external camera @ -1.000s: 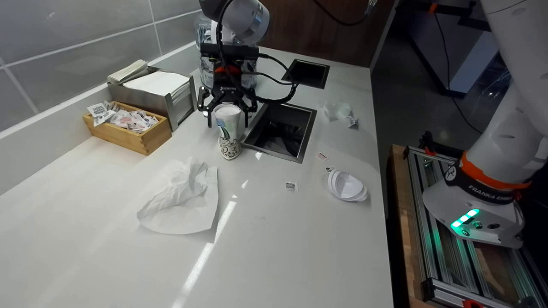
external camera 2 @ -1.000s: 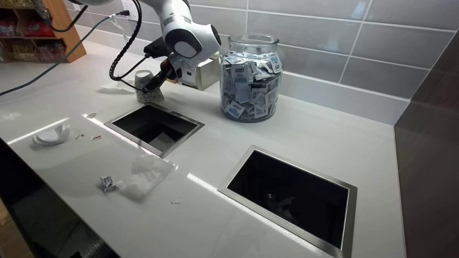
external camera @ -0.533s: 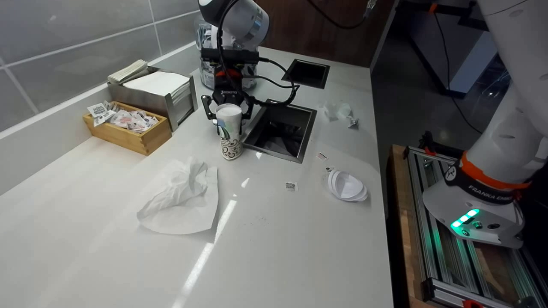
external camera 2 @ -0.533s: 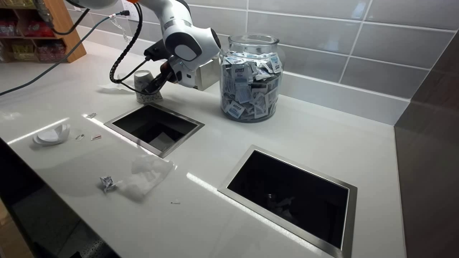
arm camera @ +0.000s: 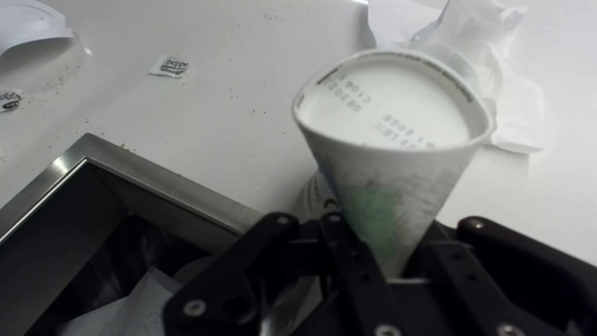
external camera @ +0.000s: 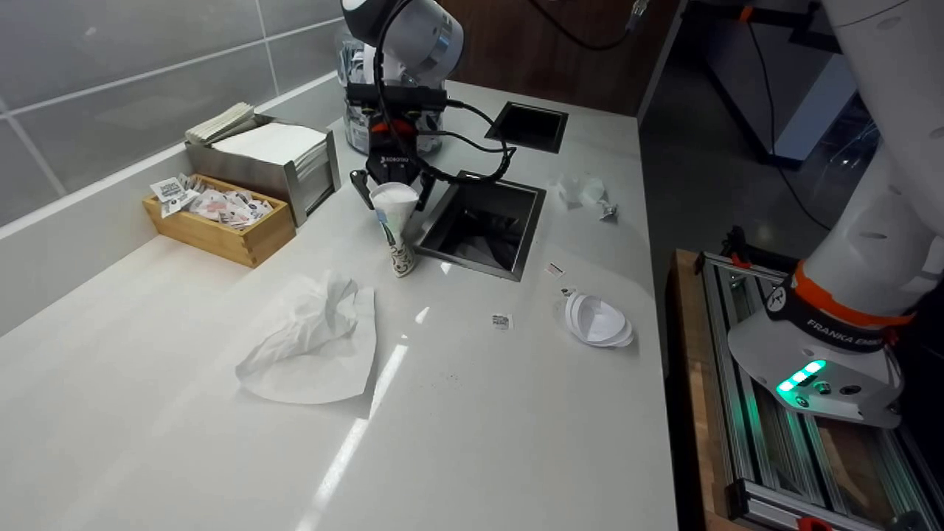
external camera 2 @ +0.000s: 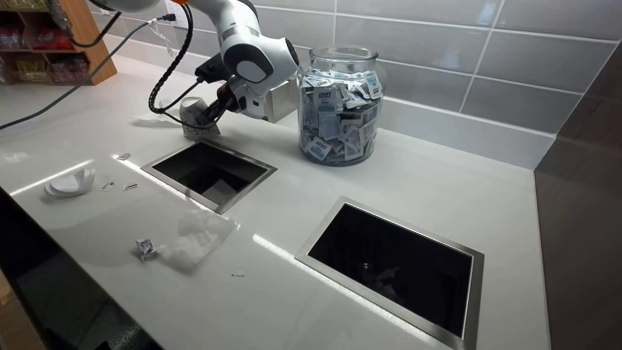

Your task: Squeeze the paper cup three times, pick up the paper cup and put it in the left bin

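Note:
The paper cup (external camera: 393, 214) stands upside down on the counter beside the left bin (external camera: 472, 268), its recessed base facing up. Its sides are pinched into a narrow waist, and it leans a little. My gripper (arm camera: 392, 261) is shut on the cup's middle, with the cup's wall squashed between its fingers. In an exterior view the cup (external camera 2: 192, 109) shows partly behind the gripper (external camera 2: 206, 121). The silvery rim of the left bin (arm camera: 158, 175) runs close by in the wrist view; some white paper lies inside it. The cup hides the fingertips in an exterior view.
A crumpled white tissue (external camera: 317, 346) lies in front of the cup. Behind the arm stands a large clear jar (external camera 2: 340, 112) of packets, with another square hole (external camera 2: 379, 304) farther along. A wooden packet box (external camera: 221, 221) and a napkin holder (external camera: 295, 166) line the wall.
The gripper's fingers have come together around the cup. The cup's straight sides have buckled inward, and it has tilted slightly. The arm shifted a little early on, then stayed put.

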Motion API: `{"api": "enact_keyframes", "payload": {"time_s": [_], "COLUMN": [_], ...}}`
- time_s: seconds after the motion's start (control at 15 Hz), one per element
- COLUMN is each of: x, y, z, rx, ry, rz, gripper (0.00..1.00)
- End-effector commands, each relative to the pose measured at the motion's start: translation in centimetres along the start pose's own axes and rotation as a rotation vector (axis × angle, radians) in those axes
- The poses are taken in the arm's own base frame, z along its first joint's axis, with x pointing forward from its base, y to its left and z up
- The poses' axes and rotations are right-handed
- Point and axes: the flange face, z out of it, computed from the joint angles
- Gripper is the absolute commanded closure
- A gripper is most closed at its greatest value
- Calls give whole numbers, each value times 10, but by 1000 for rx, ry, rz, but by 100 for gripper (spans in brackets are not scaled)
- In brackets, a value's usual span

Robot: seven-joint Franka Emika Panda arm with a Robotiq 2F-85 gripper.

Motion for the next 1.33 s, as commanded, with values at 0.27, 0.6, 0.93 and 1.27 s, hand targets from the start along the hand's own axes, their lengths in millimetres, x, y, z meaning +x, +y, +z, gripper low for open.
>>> {"api": "enact_keyframes", "payload": {"time_s": [0.27,0.6,0.93,1.27], "x": [3,-1,-18,-67], "y": [3,2,0,0], "z": [4,1,-10,-40], "rx": [-16,-13,-16,-59], "ry": [-12,-12,9,150], "rz": [-13,-27,-50,-72], "gripper": [98,98,98,98]}}
